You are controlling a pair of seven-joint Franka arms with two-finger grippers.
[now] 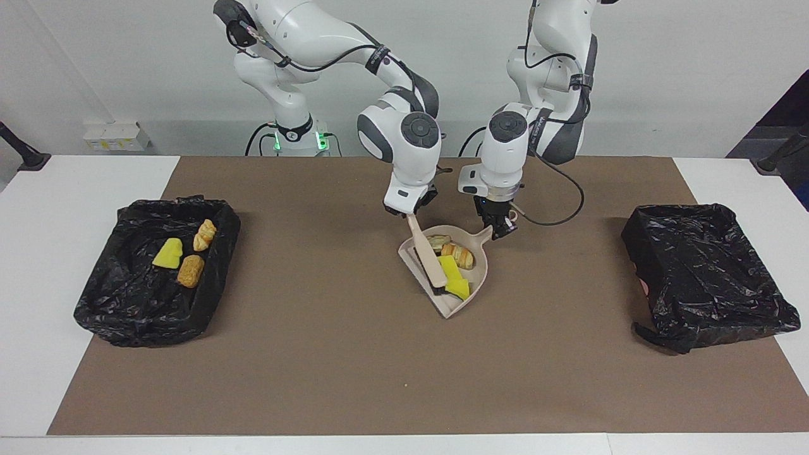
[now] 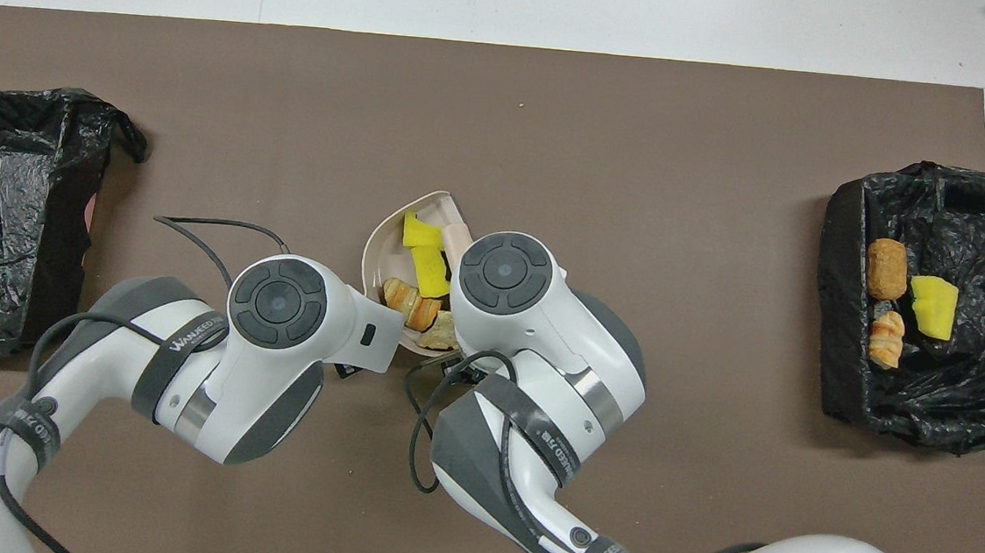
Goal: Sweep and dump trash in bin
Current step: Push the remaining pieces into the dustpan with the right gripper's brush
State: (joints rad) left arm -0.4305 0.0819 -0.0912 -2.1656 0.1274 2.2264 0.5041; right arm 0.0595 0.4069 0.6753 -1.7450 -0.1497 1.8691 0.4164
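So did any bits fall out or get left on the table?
No. Nothing looks spilled: four scraps sit in the dustpan with the brush, and three pieces lie in the black bin. The mat shows no strays.

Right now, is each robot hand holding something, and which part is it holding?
Yes. The right gripper holds the brush by its handle's top end. The left gripper holds the dustpan by its handle.
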